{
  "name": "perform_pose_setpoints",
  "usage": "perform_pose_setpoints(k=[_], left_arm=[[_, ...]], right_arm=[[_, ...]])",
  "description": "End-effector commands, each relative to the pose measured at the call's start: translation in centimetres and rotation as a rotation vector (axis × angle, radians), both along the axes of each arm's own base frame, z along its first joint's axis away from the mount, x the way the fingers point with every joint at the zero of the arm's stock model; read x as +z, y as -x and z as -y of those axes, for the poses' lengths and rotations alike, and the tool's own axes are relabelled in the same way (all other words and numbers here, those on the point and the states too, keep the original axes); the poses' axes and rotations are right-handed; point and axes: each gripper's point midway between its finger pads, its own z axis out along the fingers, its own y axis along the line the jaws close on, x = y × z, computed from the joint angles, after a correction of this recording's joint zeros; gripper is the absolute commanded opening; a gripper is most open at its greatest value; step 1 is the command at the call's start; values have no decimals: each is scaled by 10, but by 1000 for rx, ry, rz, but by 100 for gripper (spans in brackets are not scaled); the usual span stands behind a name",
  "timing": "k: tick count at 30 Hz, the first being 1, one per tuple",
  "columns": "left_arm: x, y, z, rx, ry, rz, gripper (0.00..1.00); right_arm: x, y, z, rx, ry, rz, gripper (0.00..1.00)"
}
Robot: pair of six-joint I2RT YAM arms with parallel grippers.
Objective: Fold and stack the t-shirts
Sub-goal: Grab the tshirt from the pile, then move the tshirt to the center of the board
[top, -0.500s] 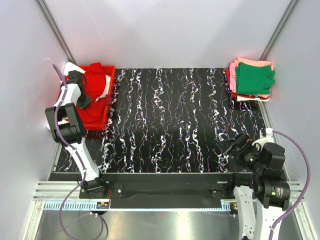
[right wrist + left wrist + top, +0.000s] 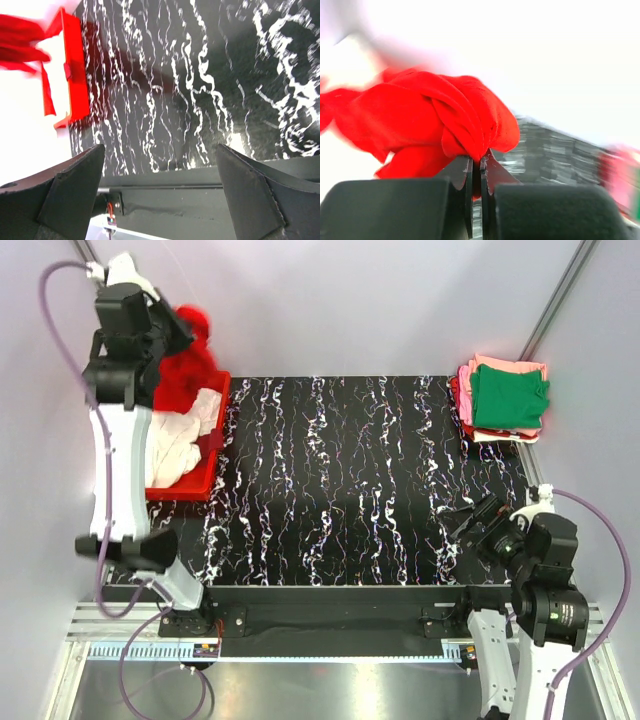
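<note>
My left gripper point(image 2: 176, 332) is raised high above the red bin point(image 2: 213, 455) and is shut on a bright red t-shirt point(image 2: 185, 365), which hangs bunched below it. In the left wrist view the red t-shirt point(image 2: 430, 120) is pinched between the closed jaws of the left gripper point(image 2: 479, 167). A white or cream shirt point(image 2: 180, 440) lies in the bin. A stack of folded t-shirts point(image 2: 505, 400), green on top with pink and cream beneath, sits at the far right. My right gripper point(image 2: 462, 523) is open and empty near the table's front right; it also shows in the right wrist view point(image 2: 160, 165).
The black marbled mat point(image 2: 350, 480) covers the table between the bin and the stack. Pale walls close in on the left, back and right. A metal rail point(image 2: 320, 625) runs along the front edge by the arm bases.
My left arm has risen from the bin, lifting the red t-shirt up and uncovering the white shirt below. The right arm has shifted slightly.
</note>
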Motion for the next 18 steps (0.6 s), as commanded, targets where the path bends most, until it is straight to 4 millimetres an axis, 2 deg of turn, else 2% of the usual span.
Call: perform_pose_setpoints(k=[1,2,3,4,5,6,7,9,10,11,12,13,14,15,17,18], left_arm=[[88,55,92,-386,38,217,1],[81,62,118,-504,77,196,13],[75,66,130,-562,100,177,21],[56,74,149,-661,132,124,42],[45,80,165,-719,137,99,60],[34,87,173,-758,115,76,84],[1,88,180,-779,114,-6,99],[-32,95,187,-798,98,-92,99],[-64,98,186,-787,105,-177,99],[-78,100,182,-764,104,-214,99],[-83,108,178,-743,109,-223,99],[-112,114,174,-717,117,-293,99],[-114,120,168,-691,108,-282,99],[-138,127,164,-674,109,-340,99],[-150,139,155,-638,95,-367,99],[-168,147,151,-624,89,-415,99]], right_arm=[[31,-12,12,-40,62,84,100],[32,-12,13,-47,65,78,100],[34,-13,14,-54,67,74,100],[34,-14,16,-67,68,67,100],[32,-13,17,-71,68,56,100],[32,-13,17,-73,65,50,100],[31,-13,16,-72,62,46,100],[28,-11,12,-43,54,42,100],[28,-11,9,-26,48,44,100],[28,-12,5,-3,40,44,100],[24,-12,-2,42,15,29,100],[22,-12,-6,63,2,15,100],[14,-15,-8,82,-14,-20,100],[11,-14,-14,115,-33,-35,100],[-2,-16,-16,131,-50,-91,100],[-7,-16,-17,143,-55,-108,100]])
